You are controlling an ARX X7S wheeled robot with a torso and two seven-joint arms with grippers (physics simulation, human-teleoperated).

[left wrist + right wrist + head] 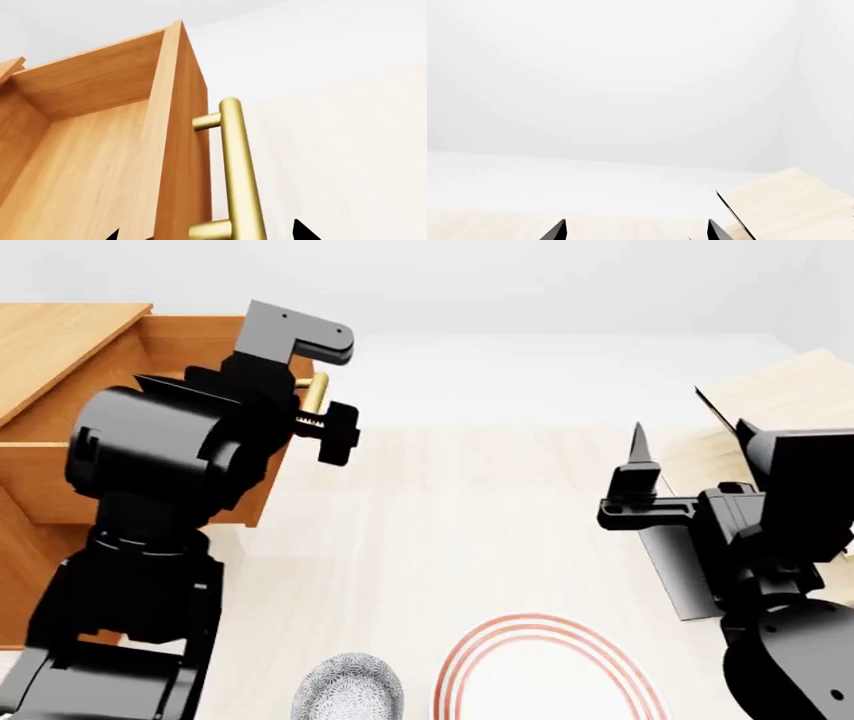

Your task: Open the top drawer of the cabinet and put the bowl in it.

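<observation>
The cabinet stands at the left, and its top drawer is pulled out with its bare wooden inside showing. My left gripper is open, its fingertips wide apart on either side of the drawer front and the brass handle. In the head view the handle peeks out between the left arm's black parts. The speckled bowl sits on the table near the front edge, away from both grippers. My right gripper is open and holds nothing, hovering at the right of the table.
A white plate with red rings lies just right of the bowl. A pale wooden rack on a black stand is at the far right, close behind the right arm. Light wood tabletop stretches between the arms.
</observation>
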